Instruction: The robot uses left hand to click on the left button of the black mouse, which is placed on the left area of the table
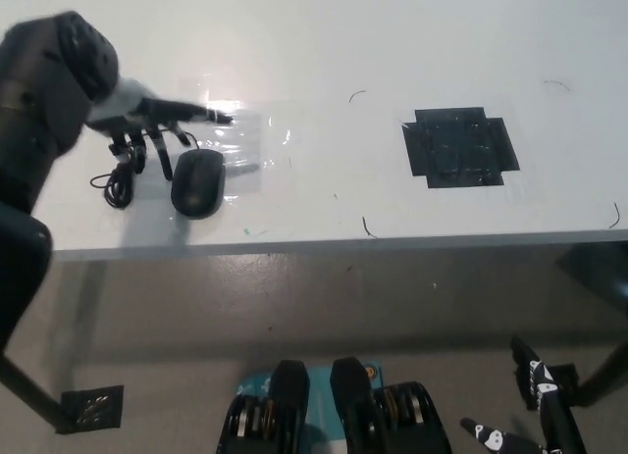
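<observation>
head view, upper left of the frame: the left hand (147, 116) hangs over the table (324, 42) just behind and to the left of the mouse (198, 180). its fingers (186, 111) are released and spread apart; one points out to the right above the far end of the mouse, the others hang down beside the mouse's left edge. it grasps nothing. whether any fingertip touches the mouse cannot be told; they appear just clear of it. the image is somewhat blurred here.

the mouse lies on the left part of the table, near the front edge, partly on a clear shiny patch (240, 140). its coiled cable (118, 184) lies just to its left.

judgement: the step in hand is the withdrawal from the mouse; the click looks already made. the next move calls for drawing the left hand away from the mouse and off the table.

centre right: a black tape patch (459, 147), well apart from the work.

lower right corner: the right hand (535, 415) rests below the table edge; its fingers are open and spread.
</observation>
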